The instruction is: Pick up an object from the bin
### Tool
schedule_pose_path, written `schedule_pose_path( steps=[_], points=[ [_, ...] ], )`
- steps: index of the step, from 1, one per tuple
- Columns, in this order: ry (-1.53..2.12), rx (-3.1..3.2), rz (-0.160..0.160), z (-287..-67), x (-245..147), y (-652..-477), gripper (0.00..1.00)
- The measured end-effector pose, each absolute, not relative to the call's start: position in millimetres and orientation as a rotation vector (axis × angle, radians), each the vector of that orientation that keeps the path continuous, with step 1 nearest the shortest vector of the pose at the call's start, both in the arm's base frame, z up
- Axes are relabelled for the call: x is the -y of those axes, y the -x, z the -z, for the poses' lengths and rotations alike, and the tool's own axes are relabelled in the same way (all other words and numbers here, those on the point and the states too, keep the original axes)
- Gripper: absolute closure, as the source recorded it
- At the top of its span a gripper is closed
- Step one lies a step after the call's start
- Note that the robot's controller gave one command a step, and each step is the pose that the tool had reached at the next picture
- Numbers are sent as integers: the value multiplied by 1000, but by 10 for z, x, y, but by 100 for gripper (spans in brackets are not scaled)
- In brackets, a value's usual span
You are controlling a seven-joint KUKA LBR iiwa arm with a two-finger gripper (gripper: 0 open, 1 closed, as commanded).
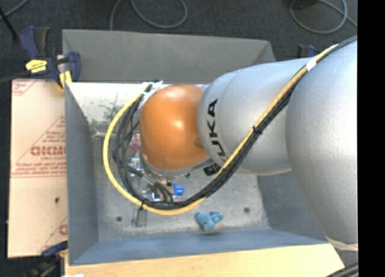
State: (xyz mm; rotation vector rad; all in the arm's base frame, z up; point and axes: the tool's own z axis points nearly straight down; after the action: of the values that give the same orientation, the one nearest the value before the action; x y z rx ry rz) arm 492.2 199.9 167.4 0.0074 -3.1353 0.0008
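My gripper [151, 191] hangs low over the left-middle of the bin floor, mostly covered by the orange dome and a loop of cables. A light blue lumpy thing [209, 220] lies on the floor near the front wall, to the right of the gripper and apart from it. A small bright blue piece [178, 190] shows right beside the gripper's body; whether it is loose or held is hidden. A short dark grey piece [139, 217] just below the cables is the tip of my gripper's finger. Something pinkish [135, 142] peeks out behind the cables at the left.
The thick silver arm covers the right half and middle of the bin. Bare grey floor shows along the front and in the back left corner, where the floor is scuffed with dark specks.
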Motion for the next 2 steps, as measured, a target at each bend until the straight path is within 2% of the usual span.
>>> schedule_pose_path(
  steps=[1,2],
  points=[
    [-1,3143,3,-1718,-1991,-4942,0],
    [105,3132,0,-1900,-1865,-4938,0]
  ],
)
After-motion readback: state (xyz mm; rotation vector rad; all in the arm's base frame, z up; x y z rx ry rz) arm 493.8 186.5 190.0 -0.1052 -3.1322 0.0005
